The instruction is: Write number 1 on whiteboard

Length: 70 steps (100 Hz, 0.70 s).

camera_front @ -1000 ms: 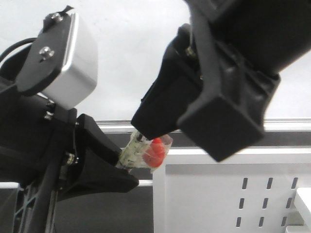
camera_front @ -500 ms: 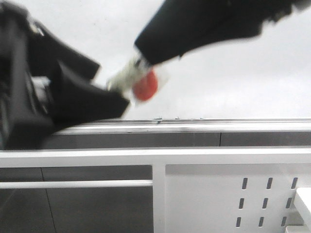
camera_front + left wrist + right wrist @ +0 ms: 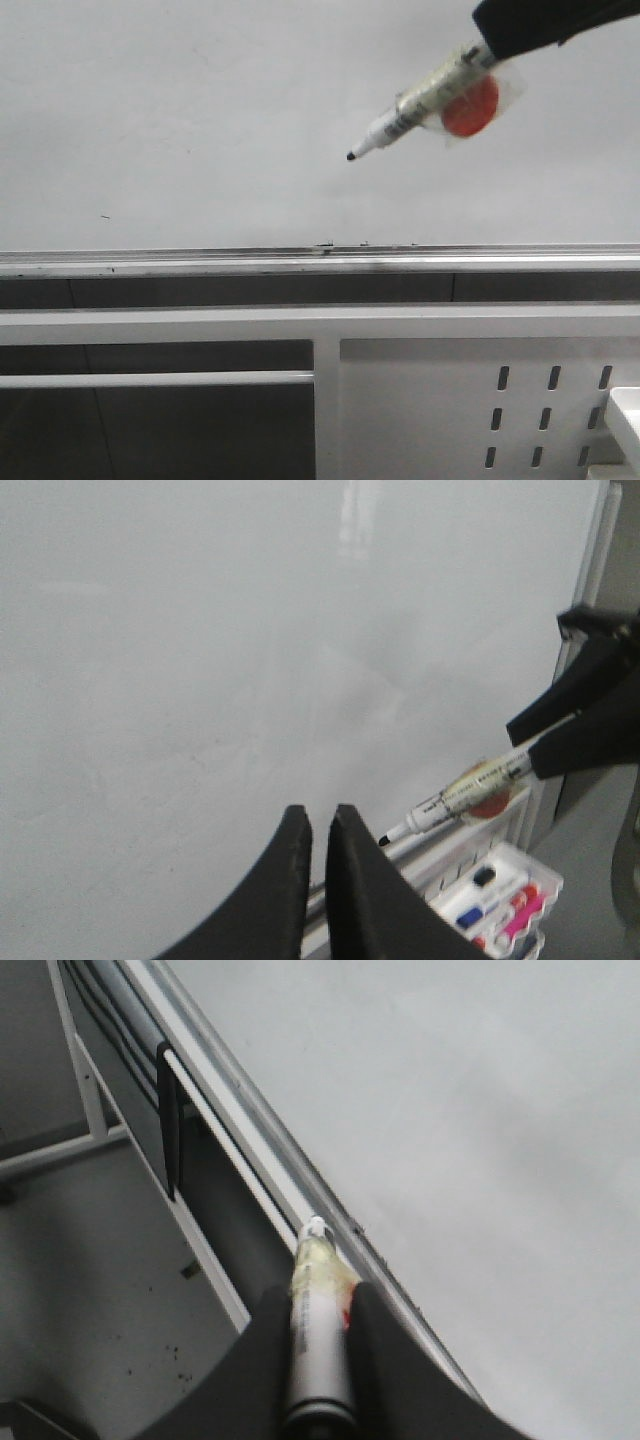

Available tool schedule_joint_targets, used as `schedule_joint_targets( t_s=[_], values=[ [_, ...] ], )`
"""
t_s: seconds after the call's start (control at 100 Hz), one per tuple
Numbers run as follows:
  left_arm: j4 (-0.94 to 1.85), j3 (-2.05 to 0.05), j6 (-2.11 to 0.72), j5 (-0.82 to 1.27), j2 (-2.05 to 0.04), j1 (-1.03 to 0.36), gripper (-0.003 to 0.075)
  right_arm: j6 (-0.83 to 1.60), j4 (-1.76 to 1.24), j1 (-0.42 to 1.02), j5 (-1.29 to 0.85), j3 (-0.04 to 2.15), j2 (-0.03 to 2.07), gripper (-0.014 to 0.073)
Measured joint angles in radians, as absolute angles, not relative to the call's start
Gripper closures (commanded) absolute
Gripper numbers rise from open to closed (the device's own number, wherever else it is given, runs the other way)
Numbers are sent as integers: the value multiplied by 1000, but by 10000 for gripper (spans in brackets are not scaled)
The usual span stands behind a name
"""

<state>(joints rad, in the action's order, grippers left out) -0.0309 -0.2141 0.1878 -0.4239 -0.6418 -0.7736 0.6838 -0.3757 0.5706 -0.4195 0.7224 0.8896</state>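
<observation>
My left gripper (image 3: 316, 825) hangs in front of the whiteboard (image 3: 200, 120) with its two black fingers (image 3: 285, 880) nearly together, only a thin slit between them, and nothing in it. The board's pale grey face is bare of any stroke, so no number 1 shows (only a few tiny dark specks). Its metal ledge rail (image 3: 200, 258) runs along the lower edge at 6 o'clock in the front view, and a white perforated panel (image 3: 480, 400) sits below at about 5 o'clock.

Toward 1 o'clock in the front view, my right gripper (image 3: 318, 1310) is clamped on a marker (image 3: 415, 103), uncapped, its black tip (image 3: 352, 156) slanting down toward 8 o'clock in front of the board; whether it touches I cannot tell. A red-orange disc (image 3: 470, 107) in clear wrapping sits against the barrel. From my left wrist, a tray of coloured markers (image 3: 500, 900) shows below the pen.
</observation>
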Motion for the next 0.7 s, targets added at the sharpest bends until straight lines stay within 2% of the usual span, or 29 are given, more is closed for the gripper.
schedule_joint_targets(
  t_s=[0.24, 0.38, 0.7],
  values=[
    [196, -3, 189, -806, -621, -774, 740, 684, -398, 571, -316, 722, 862, 663],
    [245, 3, 189, -880, -620, -774, 740, 684, -406, 571, -296, 722, 862, 663],
    [289, 3, 189, -895, -620, -774, 740, 684, -425, 571, -262, 722, 862, 663]
  ],
)
